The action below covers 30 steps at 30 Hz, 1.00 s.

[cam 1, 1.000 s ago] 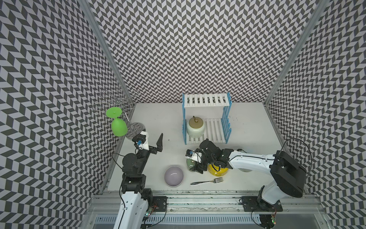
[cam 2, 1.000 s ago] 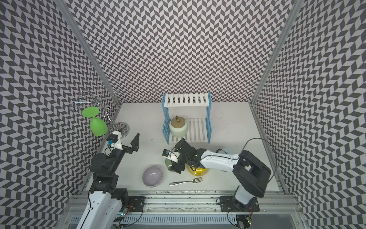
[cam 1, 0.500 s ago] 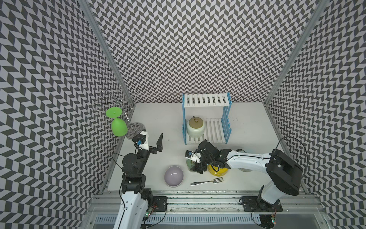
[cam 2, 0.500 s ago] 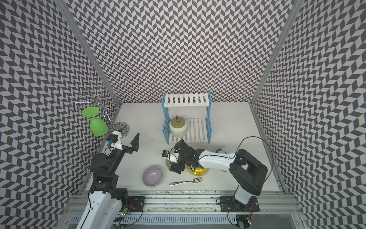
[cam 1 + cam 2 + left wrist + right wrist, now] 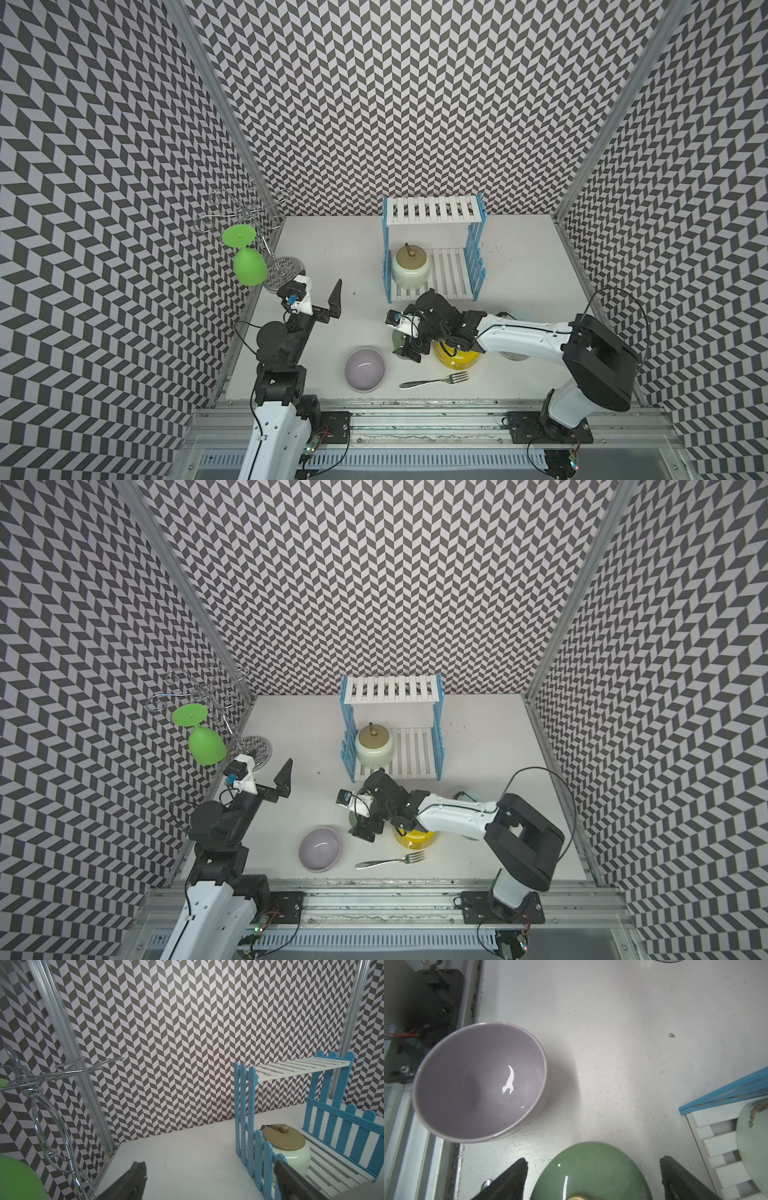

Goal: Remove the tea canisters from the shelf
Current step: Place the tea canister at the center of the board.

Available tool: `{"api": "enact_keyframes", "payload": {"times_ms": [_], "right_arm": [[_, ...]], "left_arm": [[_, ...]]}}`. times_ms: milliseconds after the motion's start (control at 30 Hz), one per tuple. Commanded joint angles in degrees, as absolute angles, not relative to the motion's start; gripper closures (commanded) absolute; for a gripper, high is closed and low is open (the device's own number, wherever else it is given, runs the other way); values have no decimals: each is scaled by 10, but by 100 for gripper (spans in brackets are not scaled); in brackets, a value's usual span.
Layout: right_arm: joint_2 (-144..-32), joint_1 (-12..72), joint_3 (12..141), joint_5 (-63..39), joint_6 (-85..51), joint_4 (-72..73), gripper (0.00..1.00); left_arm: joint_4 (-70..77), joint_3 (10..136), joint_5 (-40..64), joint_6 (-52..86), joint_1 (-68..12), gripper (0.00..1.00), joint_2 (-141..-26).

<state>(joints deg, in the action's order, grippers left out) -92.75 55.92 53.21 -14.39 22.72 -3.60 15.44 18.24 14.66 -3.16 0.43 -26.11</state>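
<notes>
The shelf [image 5: 432,210] stands at the back of the table, and its upper tier is bare. On its lower tier sits the cream tea canister [image 5: 410,268] with a tan lid, also in the left wrist view [image 5: 291,1151]. The small grey-green canister [image 5: 591,1172] stands on the table in front of the shelf. My right gripper [image 5: 591,1164] is open, its fingers on either side of that canister with a gap to it. The yellow canister [image 5: 455,357] stands beside it, partly under the right arm. My left gripper [image 5: 209,1167] is open and empty, raised at the left of the table.
A lilac bowl [image 5: 365,369] sits just left of the grey-green canister, with a fork [image 5: 434,380] near the front edge. A green goblet [image 5: 248,266] hangs upside down from a chrome wire stand [image 5: 249,216] at the left wall. A pale round thing [image 5: 513,354] shows under the right arm.
The right gripper's jaws have opened wider around the grey-green canister. The left arm has not moved.
</notes>
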Motion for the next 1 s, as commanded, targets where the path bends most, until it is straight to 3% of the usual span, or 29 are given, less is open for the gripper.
{"api": "enact_keyframes", "payload": {"times_ms": [0,167,600,967], "right_arm": [[-892,564,550,-157,223,-19,0],[-847,564,553,-154,215,-30,1],[-770,556,553,-32,173,-53,1],[-709,514,527,93,99,-40,0]], "left_arm": [[167,190,155,-34,10,0,-255],[167,190,166,-40,7,0,-254],[124,226,241,-52,-23,0,-265],[110,297,271,-79,-88,0,-399]]}}
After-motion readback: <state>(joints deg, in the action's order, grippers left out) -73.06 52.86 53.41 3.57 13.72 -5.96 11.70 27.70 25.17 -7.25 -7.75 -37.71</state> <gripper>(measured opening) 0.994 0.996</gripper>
